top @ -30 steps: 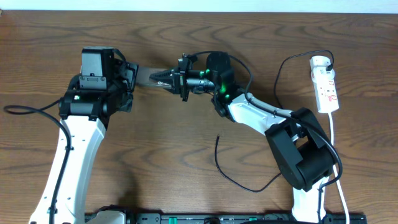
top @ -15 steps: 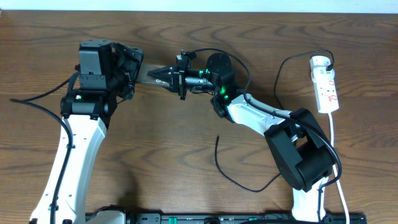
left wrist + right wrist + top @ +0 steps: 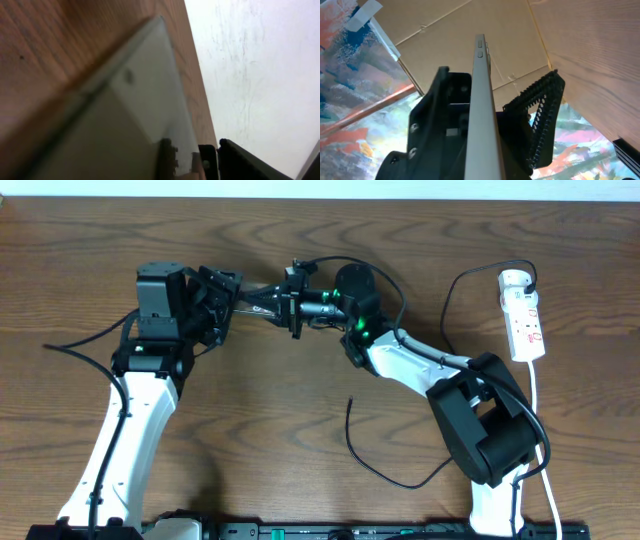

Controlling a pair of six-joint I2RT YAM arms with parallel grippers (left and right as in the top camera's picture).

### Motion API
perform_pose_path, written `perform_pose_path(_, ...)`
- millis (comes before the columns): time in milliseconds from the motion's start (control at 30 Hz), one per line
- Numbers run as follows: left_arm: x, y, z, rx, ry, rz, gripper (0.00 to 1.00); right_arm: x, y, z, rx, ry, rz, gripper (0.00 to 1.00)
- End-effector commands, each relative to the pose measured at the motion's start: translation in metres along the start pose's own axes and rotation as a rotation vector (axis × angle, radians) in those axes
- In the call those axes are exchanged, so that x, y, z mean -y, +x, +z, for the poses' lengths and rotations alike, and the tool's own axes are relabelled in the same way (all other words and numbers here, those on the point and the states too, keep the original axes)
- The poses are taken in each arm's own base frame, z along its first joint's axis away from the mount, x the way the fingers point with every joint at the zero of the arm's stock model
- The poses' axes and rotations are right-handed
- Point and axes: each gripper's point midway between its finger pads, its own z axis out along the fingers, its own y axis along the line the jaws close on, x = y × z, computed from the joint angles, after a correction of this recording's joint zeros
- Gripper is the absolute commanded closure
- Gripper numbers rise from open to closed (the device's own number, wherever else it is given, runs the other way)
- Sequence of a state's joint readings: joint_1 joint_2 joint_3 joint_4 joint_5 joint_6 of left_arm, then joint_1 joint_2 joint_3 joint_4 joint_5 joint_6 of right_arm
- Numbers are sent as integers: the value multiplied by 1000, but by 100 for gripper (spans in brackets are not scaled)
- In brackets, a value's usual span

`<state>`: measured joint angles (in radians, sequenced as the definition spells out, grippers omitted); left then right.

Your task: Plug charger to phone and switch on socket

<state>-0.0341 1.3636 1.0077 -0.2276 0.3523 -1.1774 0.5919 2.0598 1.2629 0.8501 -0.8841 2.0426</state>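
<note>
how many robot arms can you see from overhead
2: the left arm reaches in from the lower left, the right arm from the lower right; both meet at the phone up top.

The dark wood-grain surface (image 3: pixel 250 440) carries the white socket (image 3: pixel 524 315) near its right edge, its white cord (image 3: pixel 535 395) trailing toward the near side. The charger (image 3: pixel 372 468), a thin black cable, curls across the middle, its free tip on bare wood.

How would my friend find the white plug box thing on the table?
Go to the far right side of the wooden table, beyond the right arm. The socket lies there. It is the only long white bar with small red marks.
</note>
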Motion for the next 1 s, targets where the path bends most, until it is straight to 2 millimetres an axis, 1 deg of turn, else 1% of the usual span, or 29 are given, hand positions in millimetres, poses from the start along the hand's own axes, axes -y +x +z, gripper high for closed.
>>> perform_pose_path(0, 3, -2, -2, -15, 19, -18, 24, -16, 2, -4, -8, -25, -25, 99)
perform_pose_path(300, 9, -9, -6, -30, 60, -72, 25, -20, -5, -10, 9, -33, -26, 99)
perform_pose_path(433, 27, -7, -5, -55, 156, -80, 25, -20, -6, -10, 15, -36, -25, 99)
perform_pose_path(500, 32, -6, -4, -66, 196, -94, 24, -21, -8, -11, 25, -42, -26, 99)
perform_pose_path(700, 23, -2, 2, -75, 214, -102, 24, -22, -10, -12, 32, -45, -26, 99)
perform_pose_path(967, 28, 1, 0, -93, 242, -69, 24, -23, -11, -12, 36, -47, -26, 99)
